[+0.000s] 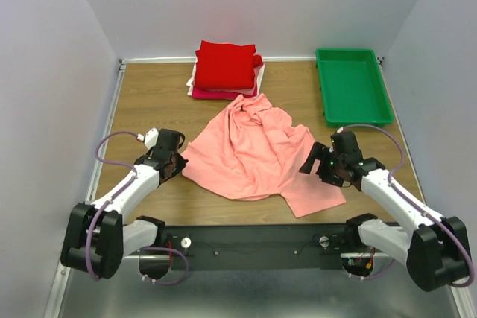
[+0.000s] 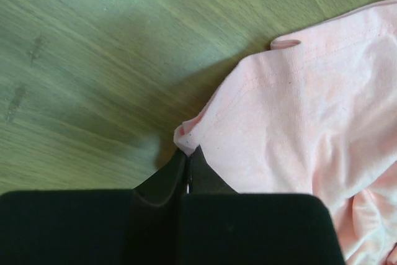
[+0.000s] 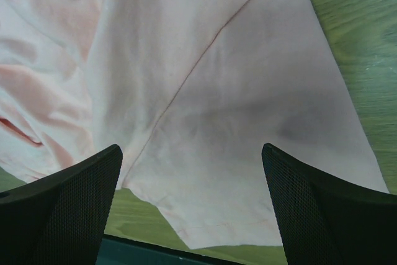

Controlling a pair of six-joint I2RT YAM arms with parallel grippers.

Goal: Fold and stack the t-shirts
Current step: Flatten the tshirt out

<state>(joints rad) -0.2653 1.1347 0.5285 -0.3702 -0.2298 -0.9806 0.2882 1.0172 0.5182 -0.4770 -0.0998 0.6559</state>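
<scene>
Currently pinching the salmon-pink t-shirt point(image 1: 250, 150) at its left-hand edge with the left gripper point(image 1: 179, 163). In left wrist view: black fingers pressed together, hem corner caught at the tips, cloth bunched into a small fold right there.

Holding the right gripper point(image 1: 313, 163) spread wide over the shirt's lower-right portion. In right wrist view: mesh-faced fingers point(image 3: 68, 197) at either bottom corner of the frame, flat pink cloth with one seam line between them, nothing gripped. Cannot tell whether fingertips touch fabric.

Found the pink shirt crumpled and unfolded at centre of overhead frame on the wooden table point(image 1: 149, 98). Most wrinkled toward upper middle, with a flatter flap reaching lower right.

Logged a folded stack at upper centre of overhead frame, near the back wall: bright red t-shirt point(image 1: 225, 65) on top, white t-shirt point(image 1: 261, 76) peeking out at the sides, magenta t-shirt point(image 1: 216, 94) at bottom. Saw pink shirt's top edge just below the stack; cannot tell contact.

Noted green tray point(image 1: 352, 83) at upper right, apart from both.
</scene>
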